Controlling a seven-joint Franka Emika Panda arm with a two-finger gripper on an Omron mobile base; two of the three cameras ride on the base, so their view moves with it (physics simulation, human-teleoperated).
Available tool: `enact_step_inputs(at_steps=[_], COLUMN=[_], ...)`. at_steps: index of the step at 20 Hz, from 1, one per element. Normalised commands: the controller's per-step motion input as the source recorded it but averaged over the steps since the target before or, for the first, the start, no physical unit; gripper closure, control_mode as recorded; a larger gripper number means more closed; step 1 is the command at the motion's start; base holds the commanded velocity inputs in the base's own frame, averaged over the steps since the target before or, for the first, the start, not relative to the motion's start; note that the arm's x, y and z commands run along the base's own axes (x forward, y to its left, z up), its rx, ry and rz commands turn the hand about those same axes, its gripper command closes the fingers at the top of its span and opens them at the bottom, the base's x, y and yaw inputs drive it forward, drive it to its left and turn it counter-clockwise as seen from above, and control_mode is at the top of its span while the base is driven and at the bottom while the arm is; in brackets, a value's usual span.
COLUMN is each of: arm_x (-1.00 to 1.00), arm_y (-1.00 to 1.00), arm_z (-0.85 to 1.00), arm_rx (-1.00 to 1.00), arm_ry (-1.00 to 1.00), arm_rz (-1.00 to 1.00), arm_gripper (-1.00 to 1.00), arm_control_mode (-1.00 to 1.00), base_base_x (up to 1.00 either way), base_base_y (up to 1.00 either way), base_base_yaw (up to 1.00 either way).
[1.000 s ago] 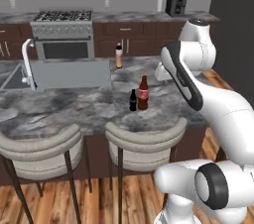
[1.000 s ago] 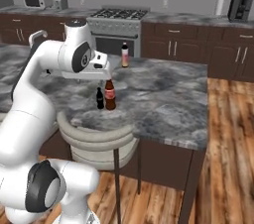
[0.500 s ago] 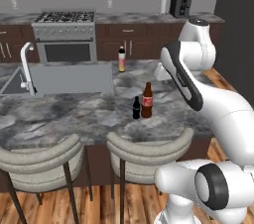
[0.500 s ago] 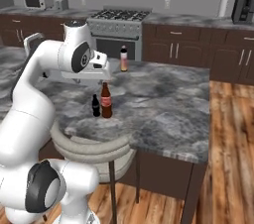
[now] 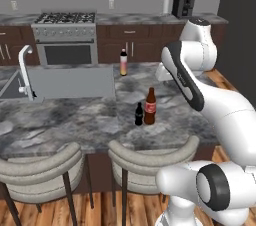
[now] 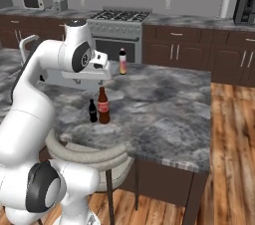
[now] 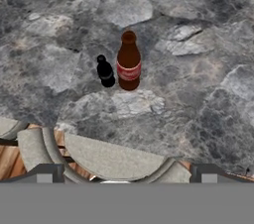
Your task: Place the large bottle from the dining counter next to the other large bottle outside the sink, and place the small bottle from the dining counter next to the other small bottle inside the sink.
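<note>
Marbled grey stone of the dining counter (image 5: 75,120) spreads ahead of me, with the sink (image 5: 70,82) recessed at its far left beside the white faucet (image 5: 25,70). I see the large cola bottle (image 5: 150,106) upright near the counter's front edge, the small dark bottle (image 5: 139,114) just beside it on its left. Another large bottle (image 5: 123,62), pale with a dark cap, stands further back, just outside the sink's right end. My gripper (image 7: 126,181) hangs above the counter, fingers spread wide, holding nothing. Two cushioned stools (image 5: 150,157) sit below.
</note>
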Motion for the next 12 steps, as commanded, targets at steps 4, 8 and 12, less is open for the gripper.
enact_step_inputs(at_steps=[4, 8, 12], arm_x=[0.0, 0.0, 0.07], arm_y=[0.0, 0.0, 0.0], arm_z=[0.0, 0.0, 0.0], arm_rx=[0.0, 0.0, 0.0], arm_ry=[0.0, 0.0, 0.0], arm_rz=[0.0, 0.0, 0.0], arm_gripper=[-1.0, -1.0, -1.0], arm_control_mode=[1.0, 1.0, -1.0], base_base_x=[0.3, 0.28, 0.21], base_base_y=[0.02, 0.0, 0.0], base_base_yaw=[0.0, 0.0, 0.0])
